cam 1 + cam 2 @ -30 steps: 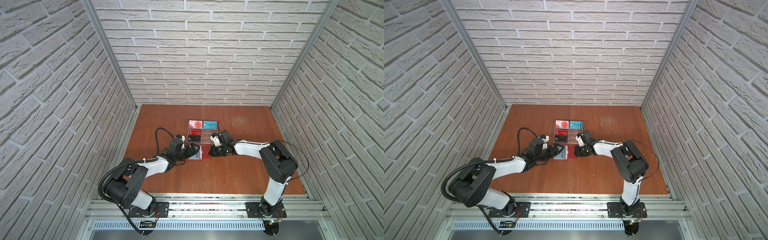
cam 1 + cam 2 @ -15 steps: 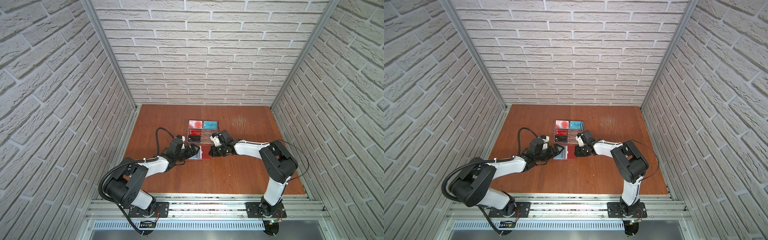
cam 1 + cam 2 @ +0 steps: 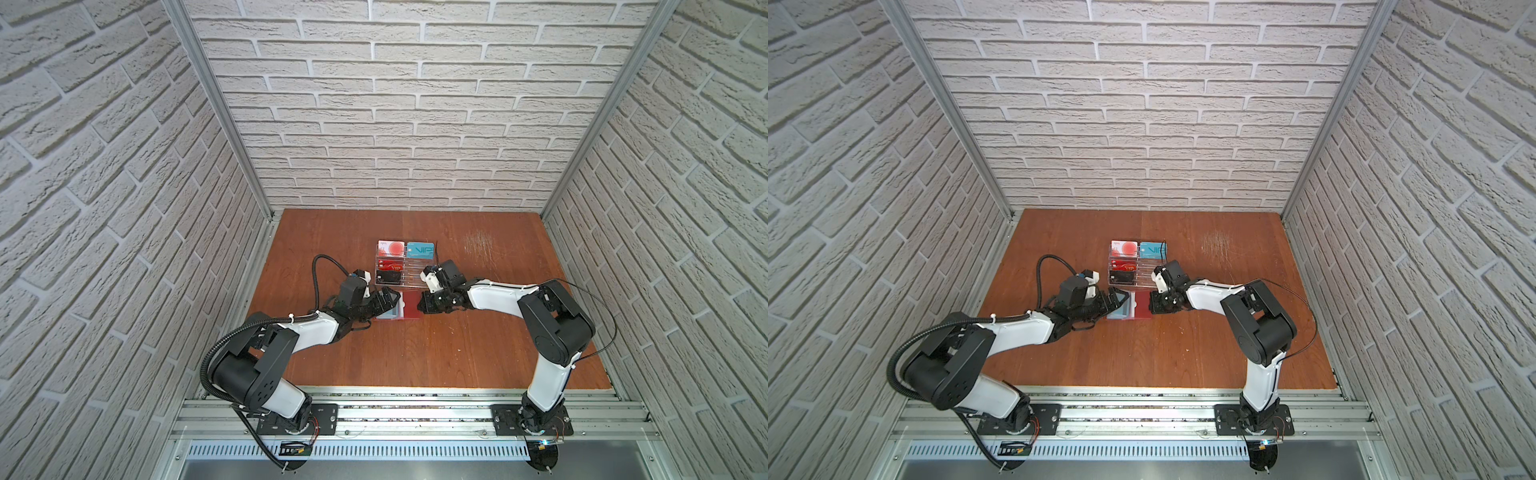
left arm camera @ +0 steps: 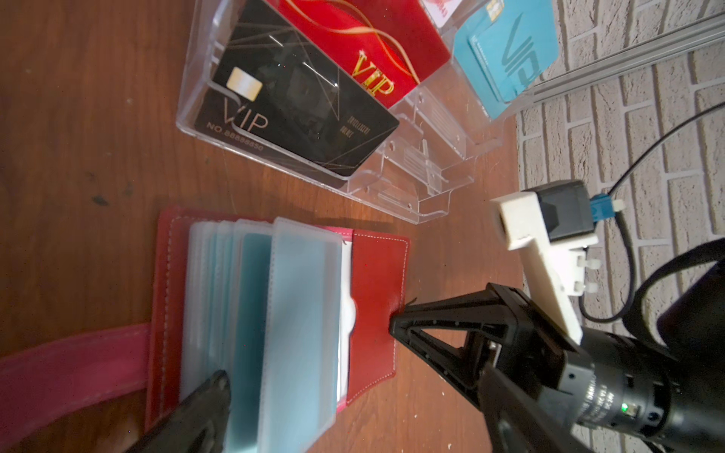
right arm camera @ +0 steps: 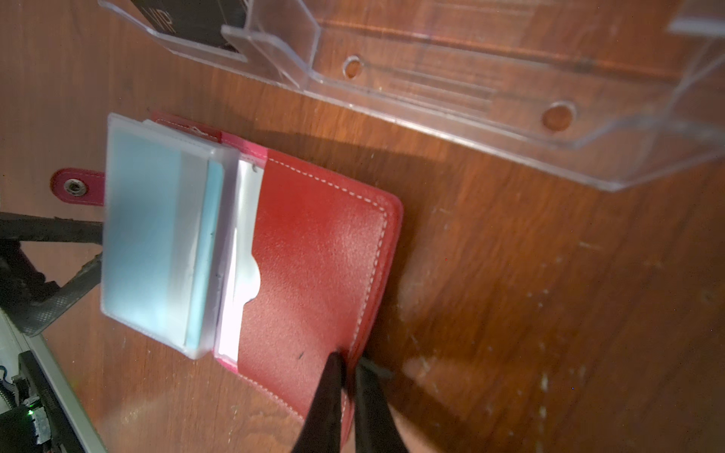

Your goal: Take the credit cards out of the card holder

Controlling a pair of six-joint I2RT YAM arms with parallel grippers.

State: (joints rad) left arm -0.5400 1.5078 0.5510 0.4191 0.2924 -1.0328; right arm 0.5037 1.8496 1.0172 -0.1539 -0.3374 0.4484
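Note:
The red card holder (image 3: 410,305) (image 3: 1143,305) lies open on the table, its clear sleeve pages (image 4: 302,313) (image 5: 149,235) fanned up. A teal card (image 4: 255,298) (image 5: 206,255) sits inside one sleeve; no other of the credit cards shows in it. My right gripper (image 5: 347,361) (image 3: 424,306) (image 4: 394,323) is shut on the edge of the holder's red cover (image 5: 314,255). At the sleeve side, my left gripper (image 3: 386,301) (image 3: 1115,301) (image 4: 353,380) is open, its fingers (image 5: 59,231) reaching to the pages. Whether they touch, I cannot tell.
A clear acrylic tiered stand (image 3: 411,276) (image 4: 423,172) stands just behind the holder, with black, red and teal VIP cards in it. The holder's red snap tab (image 5: 74,187) lies flat on the wood beside the left fingers. Brick walls close in three sides.

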